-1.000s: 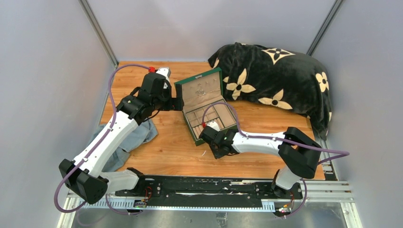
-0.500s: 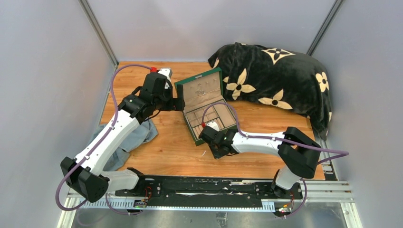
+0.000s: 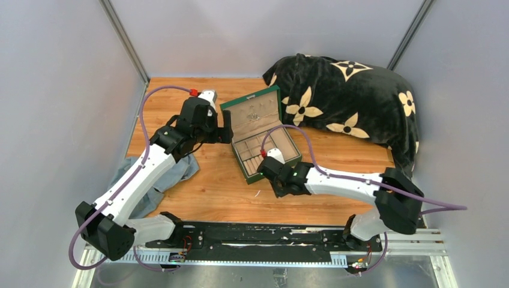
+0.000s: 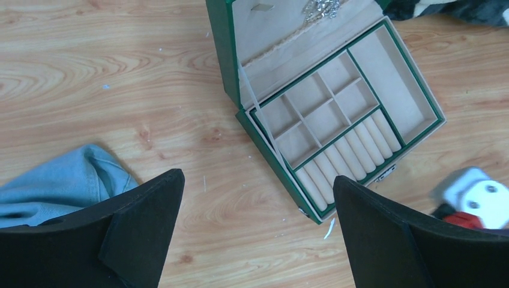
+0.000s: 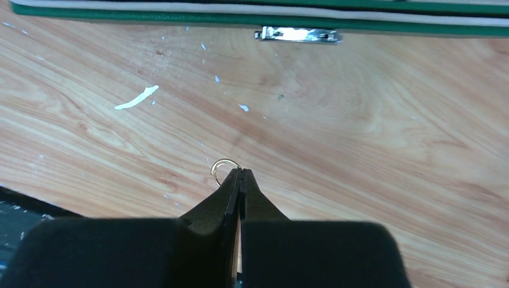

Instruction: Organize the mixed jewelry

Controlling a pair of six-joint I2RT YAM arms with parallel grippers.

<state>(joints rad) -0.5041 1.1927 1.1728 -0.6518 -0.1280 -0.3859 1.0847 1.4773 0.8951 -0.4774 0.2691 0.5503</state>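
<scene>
A small gold-coloured ring (image 5: 221, 168) is held just above the wooden table in front of the open green jewelry box (image 3: 255, 114). My right gripper (image 5: 240, 171) is shut, and its tips pinch the ring's right side. From above, the right gripper (image 3: 278, 191) sits low at the box's near corner. A glinting silvery cluster (image 4: 321, 7) rests inside the lid. To the left of the box, my left gripper (image 4: 257, 179) hangs open and empty above the table. The box's compartments (image 4: 318, 108) show nothing in them.
A thin pale sliver (image 5: 137, 98) lies left of the ring. The box's metal latch (image 5: 297, 35) faces the right gripper. A blue cloth (image 3: 174, 171) lies at the left under the left arm. A black flowered blanket (image 3: 348, 102) fills the back right.
The right gripper has closed onto the ring and risen a little, its elbow swinging right. The left arm barely moved and stayed open.
</scene>
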